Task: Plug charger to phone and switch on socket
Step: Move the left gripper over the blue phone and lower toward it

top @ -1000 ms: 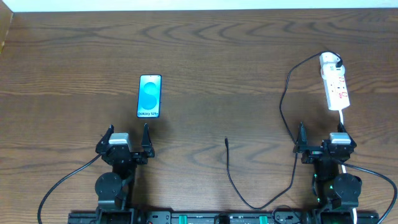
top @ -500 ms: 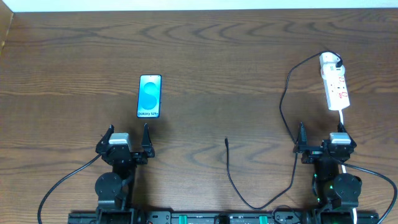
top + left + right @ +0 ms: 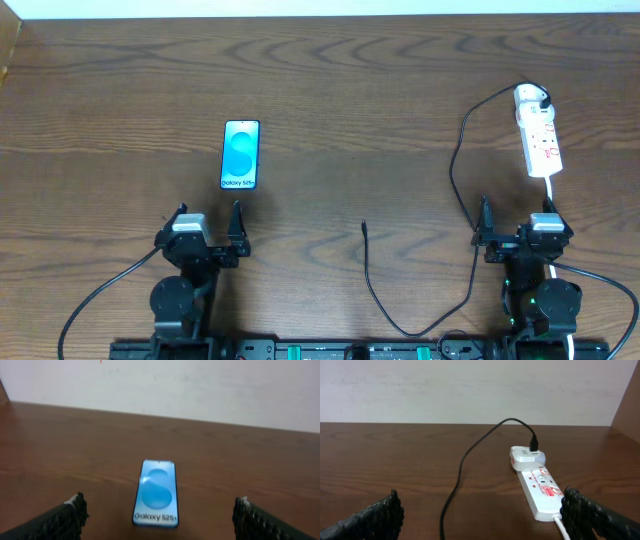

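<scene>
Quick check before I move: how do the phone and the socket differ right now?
The phone has a blue screen and black edges; the socket is white with red marks. The phone sits in front of the left claw, the socket in front of the right claw. Nothing is plugged into the phone, while the socket holds the white plug of the charger at its far end. Both lie flat on the table.

The only text that can be read is "Galaxy S25+", in dark letters at the near end of the blue screen of the phone (image 3: 156,492), just ahead of the left gripper (image 3: 208,210). The socket (image 3: 540,491), ahead of the right gripper (image 3: 517,212) toward its right finger, has red marks that are too small to read.
</scene>
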`<state>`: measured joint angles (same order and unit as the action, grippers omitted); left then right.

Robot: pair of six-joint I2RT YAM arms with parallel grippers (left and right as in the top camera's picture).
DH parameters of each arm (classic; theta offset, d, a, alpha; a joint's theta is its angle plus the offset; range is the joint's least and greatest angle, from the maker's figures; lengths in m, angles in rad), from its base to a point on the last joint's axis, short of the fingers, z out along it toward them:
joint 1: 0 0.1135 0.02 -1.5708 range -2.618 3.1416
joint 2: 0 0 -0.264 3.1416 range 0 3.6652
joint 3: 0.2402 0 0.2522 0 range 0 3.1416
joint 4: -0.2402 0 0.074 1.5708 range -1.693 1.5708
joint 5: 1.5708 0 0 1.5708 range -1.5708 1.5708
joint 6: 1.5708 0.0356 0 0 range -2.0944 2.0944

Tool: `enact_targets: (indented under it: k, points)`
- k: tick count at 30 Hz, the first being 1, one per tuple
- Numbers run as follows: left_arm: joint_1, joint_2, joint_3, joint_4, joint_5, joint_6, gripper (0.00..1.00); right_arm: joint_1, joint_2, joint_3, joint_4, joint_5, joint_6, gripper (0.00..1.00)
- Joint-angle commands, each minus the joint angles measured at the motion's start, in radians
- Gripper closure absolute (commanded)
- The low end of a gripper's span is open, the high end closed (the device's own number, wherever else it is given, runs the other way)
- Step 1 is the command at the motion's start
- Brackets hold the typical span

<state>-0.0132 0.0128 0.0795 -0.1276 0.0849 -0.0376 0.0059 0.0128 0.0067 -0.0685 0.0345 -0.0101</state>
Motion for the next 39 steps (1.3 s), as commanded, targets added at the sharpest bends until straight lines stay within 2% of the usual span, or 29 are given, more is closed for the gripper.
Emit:
enact_targets:
  k: [1,7,15,16,29,39]
  points:
    - [0.005,0.031,0.121,-0.064,0.008,-0.028,0.06,0.009,-0.007,-0.001,-0.003,0.012,0.013,0.01]
    - [0.006,0.193,0.299,-0.103,-0.002,-0.028,0.05,0.009,-0.007,-0.001,-0.003,0.012,0.013,0.01]
    - [0.005,0.662,0.629,-0.207,0.009,-0.027,0.06,0.009,-0.007,-0.001,-0.003,0.012,0.013,0.01]
    - [0.005,0.762,0.703,-0.238,0.01,-0.027,0.06,0.009,-0.007,-0.001,-0.003,0.012,0.013,0.01]
    - [0.006,1.468,1.276,-0.663,0.009,-0.027,0.06,0.009,-0.007,-0.001,-0.003,0.012,0.013,0.01]
    - [0.005,1.761,1.326,-0.73,0.01,-0.027,0.06,0.009,-0.007,-0.001,-0.003,0.012,0.013,0.01]
